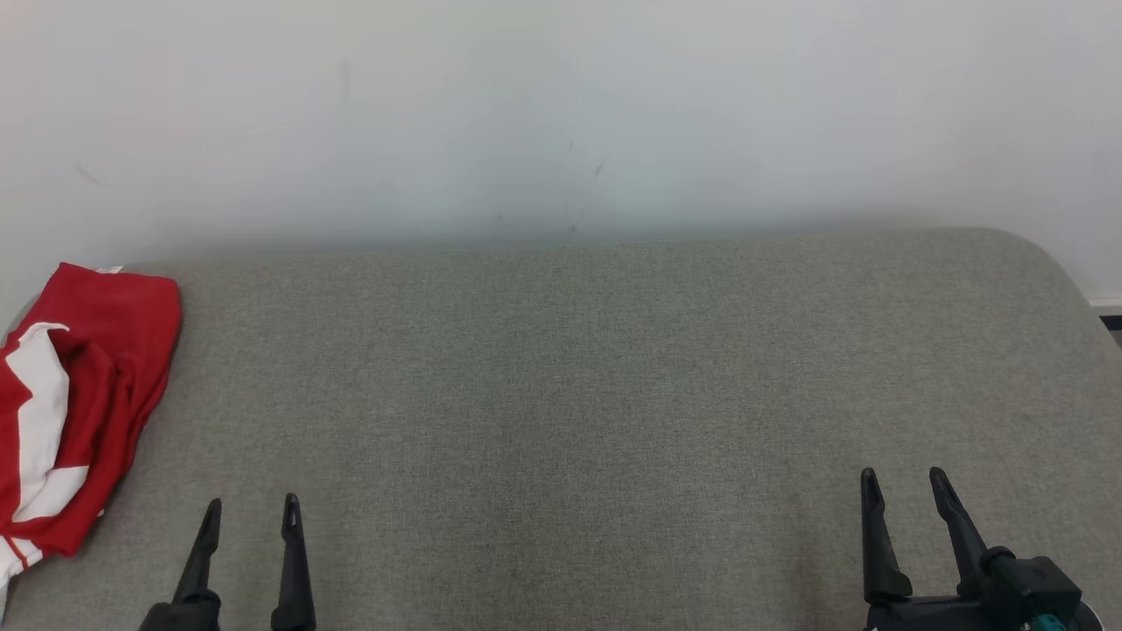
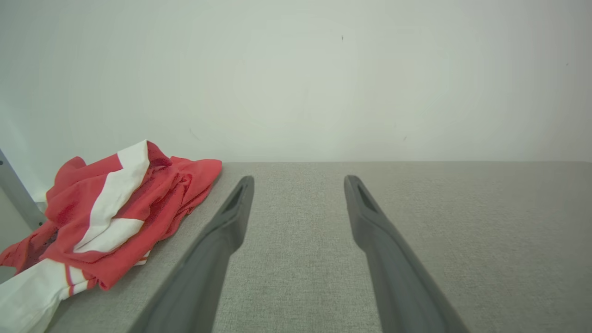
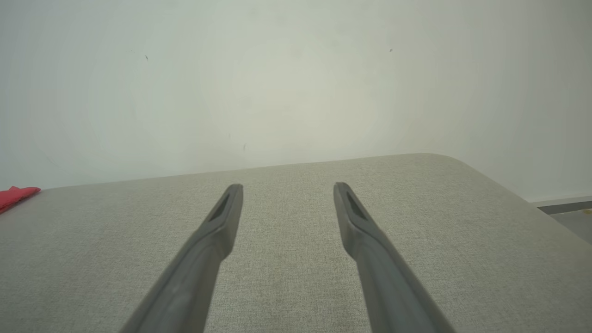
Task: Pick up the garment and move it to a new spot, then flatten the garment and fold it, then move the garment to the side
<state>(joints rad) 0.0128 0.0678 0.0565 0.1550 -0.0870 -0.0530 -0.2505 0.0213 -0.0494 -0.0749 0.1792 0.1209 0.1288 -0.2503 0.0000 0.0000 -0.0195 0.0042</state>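
Note:
The garment [image 1: 79,403] is red with white bands and lies crumpled at the far left edge of the grey padded table [image 1: 561,394]. In the left wrist view the garment [image 2: 115,212] sits left of my fingers, apart from them. My left gripper [image 1: 250,506] hovers open near the table's front, just right of the garment, with nothing between its fingers; the left gripper [image 2: 298,180] shows wide-spread fingers. My right gripper [image 1: 903,478] stands open at the front right, empty. In the right wrist view the right gripper [image 3: 286,187] points at the wall and a corner of the garment [image 3: 16,195] peeks in at left.
A plain white wall [image 1: 561,114] runs along the table's far edge. The table's right end is rounded, with floor [image 3: 571,219] beyond it. A grey metal bar [image 2: 16,194] rises behind the garment at the left.

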